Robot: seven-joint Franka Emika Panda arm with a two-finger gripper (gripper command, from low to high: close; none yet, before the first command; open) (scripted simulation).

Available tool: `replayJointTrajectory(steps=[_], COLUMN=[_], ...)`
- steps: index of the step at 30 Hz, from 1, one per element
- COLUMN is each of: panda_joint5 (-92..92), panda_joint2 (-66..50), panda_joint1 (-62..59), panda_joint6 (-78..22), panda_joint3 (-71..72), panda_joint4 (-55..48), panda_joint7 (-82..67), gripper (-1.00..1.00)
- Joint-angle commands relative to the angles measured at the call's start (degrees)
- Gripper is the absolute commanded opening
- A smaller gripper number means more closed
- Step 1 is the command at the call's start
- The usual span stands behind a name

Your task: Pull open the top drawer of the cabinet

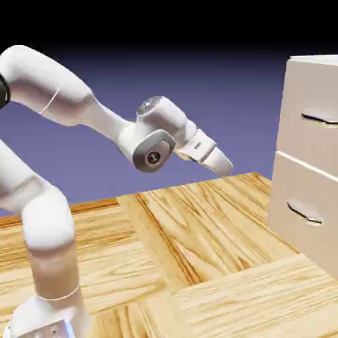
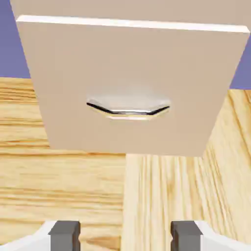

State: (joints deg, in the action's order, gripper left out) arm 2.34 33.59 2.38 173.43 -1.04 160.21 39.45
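Spread wide and holding nothing, my claw [image 1: 221, 162] is hanging in the air above the middle of the wooden desk [image 1: 198, 264], well apart from the cabinet [image 1: 310, 165] that is standing at the desk's right edge in the exterior view. Both grey fingertips [image 2: 64, 234] are showing at the bottom of the hand view with only bare wood between them.

Judging from this, I am barely starting. The top drawer [image 1: 315, 125] is sitting flush with the front below it, so nothing is pulled yet. Closing the gap, taking hold of its slim grey handle [image 1: 322, 117] and hauling it outward all remain to do.

My hand view is looking at a beige drawer front with a curved grey handle at its centre, but I am not able to tell which front it is; the slant towards the desk suggests the lower one. In the exterior view the cabinet is cut off by the picture's right edge, so the top handle is only partly visible.
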Motion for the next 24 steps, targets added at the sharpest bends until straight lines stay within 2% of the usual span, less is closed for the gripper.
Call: replayJointTrajectory(steps=[1, 24], panda_joint5=[1.94, 46.48], panda_joint2=[0.77, 18.44], panda_joint1=[1.4, 33.58], panda_joint6=[-0.48, -11.46], panda_joint3=[-0.86, -20.69], panda_joint4=[-0.66, -15.78], panda_joint7=[-2.5, -59.81], gripper=[0.0, 0.0])
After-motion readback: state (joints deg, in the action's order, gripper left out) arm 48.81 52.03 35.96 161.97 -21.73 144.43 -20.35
